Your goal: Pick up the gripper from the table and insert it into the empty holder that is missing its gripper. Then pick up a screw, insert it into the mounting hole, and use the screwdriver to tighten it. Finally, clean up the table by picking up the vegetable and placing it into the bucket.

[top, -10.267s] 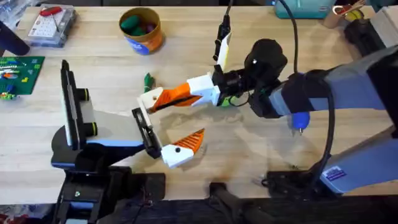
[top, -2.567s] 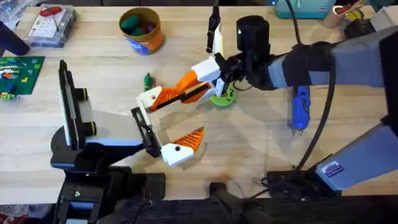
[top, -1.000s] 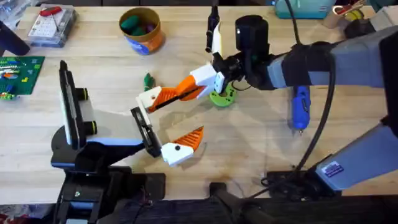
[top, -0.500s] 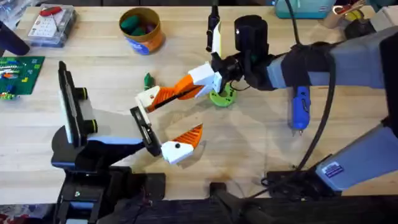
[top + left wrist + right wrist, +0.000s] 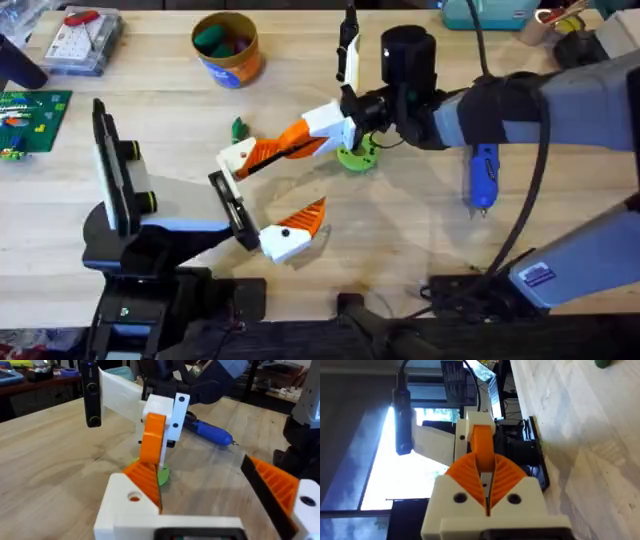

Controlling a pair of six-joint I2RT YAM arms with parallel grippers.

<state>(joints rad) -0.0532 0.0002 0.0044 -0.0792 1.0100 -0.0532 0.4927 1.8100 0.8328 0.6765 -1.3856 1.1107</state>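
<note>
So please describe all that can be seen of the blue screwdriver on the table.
The screwdriver is pen-shaped, blue plastic by its look, with a thin metal tip. It lies flat on the wooden table, on the right side, its tip toward the near edge, partly under the right arm. Nothing grips it. From the left wrist view it lies behind the right claw.

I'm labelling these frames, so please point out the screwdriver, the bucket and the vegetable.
screwdriver (image 5: pixel 484 173), overhead view, middle of its blue body.
bucket (image 5: pixel 247 60), overhead view, printed outer wall.
vegetable (image 5: pixel 238 128), overhead view, middle of the green piece.
</note>
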